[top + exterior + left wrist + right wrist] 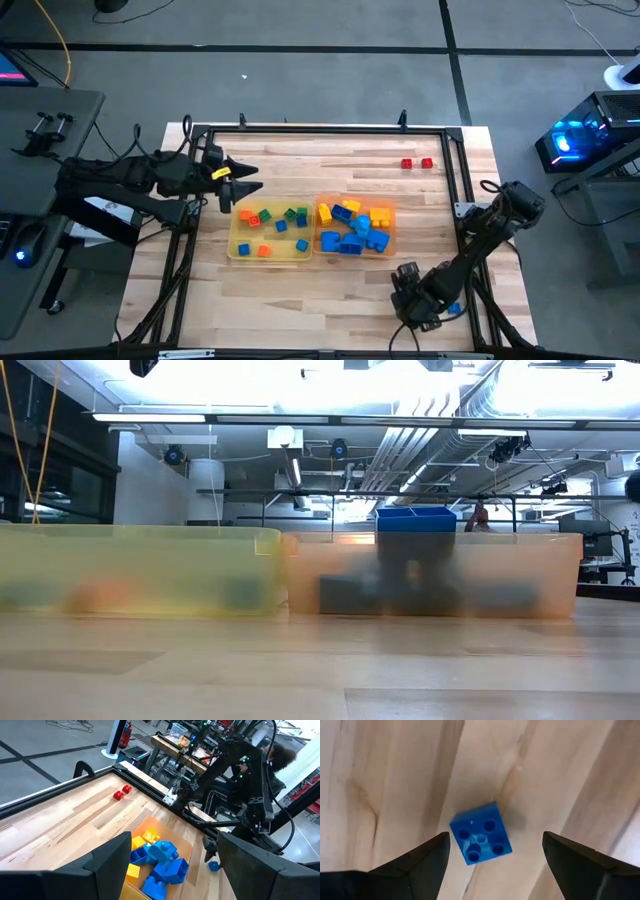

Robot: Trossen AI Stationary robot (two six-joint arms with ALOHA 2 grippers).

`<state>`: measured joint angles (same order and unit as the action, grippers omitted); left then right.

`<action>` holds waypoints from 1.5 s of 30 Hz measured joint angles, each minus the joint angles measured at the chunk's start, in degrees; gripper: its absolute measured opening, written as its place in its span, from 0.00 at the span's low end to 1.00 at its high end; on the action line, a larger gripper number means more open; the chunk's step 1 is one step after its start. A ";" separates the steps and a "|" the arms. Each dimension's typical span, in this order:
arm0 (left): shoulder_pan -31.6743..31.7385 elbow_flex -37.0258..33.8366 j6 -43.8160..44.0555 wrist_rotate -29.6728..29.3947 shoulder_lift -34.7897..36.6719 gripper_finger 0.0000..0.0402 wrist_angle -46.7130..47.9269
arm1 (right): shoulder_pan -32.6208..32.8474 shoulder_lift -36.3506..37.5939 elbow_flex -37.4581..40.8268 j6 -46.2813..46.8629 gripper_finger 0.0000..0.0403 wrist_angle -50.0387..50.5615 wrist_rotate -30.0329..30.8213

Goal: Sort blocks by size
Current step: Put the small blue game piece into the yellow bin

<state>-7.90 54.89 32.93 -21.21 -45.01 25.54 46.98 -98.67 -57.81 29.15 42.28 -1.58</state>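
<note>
A small blue block (481,832) lies flat on the bare wood near the table's near right corner; it also shows in the high view (455,310) and the left wrist view (214,866). My right gripper (492,852) hangs open above another blue block to its left, fingers pointing down on either side, not touching it (435,305). My left gripper (240,185) is open and empty, just past the far left corner of the yellow tray (270,250). That tray holds several tiny blocks. The orange tray (390,240) holds larger blue and yellow blocks (160,860). Two red blocks (416,163) lie at the far right.
The two trays stand side by side at the table's middle, and in the low view they show as a yellow wall (140,570) and an orange wall (430,575). A dark metal frame (320,128) runs around the table's edges. Bare wood lies in front of the trays.
</note>
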 joint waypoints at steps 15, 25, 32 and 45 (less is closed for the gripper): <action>0.00 0.00 -0.02 0.02 -1.88 0.70 0.04 | -0.86 -0.64 2.48 -4.46 0.70 -5.25 0.26; 0.02 0.02 -0.04 0.02 -1.88 0.70 0.01 | -0.90 -0.87 2.14 -5.47 0.41 -3.94 1.12; 0.02 0.00 1.63 3.39 -1.01 0.70 -8.72 | -4.49 -0.68 -4.42 -10.73 0.34 10.72 0.02; 0.01 0.09 -9.45 6.95 4.13 0.70 -19.26 | -28.56 3.03 -21.28 -38.73 0.34 -2.98 17.99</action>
<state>-7.89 54.98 23.48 -14.26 -40.87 6.28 18.41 -95.64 -79.09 -9.58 39.30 16.41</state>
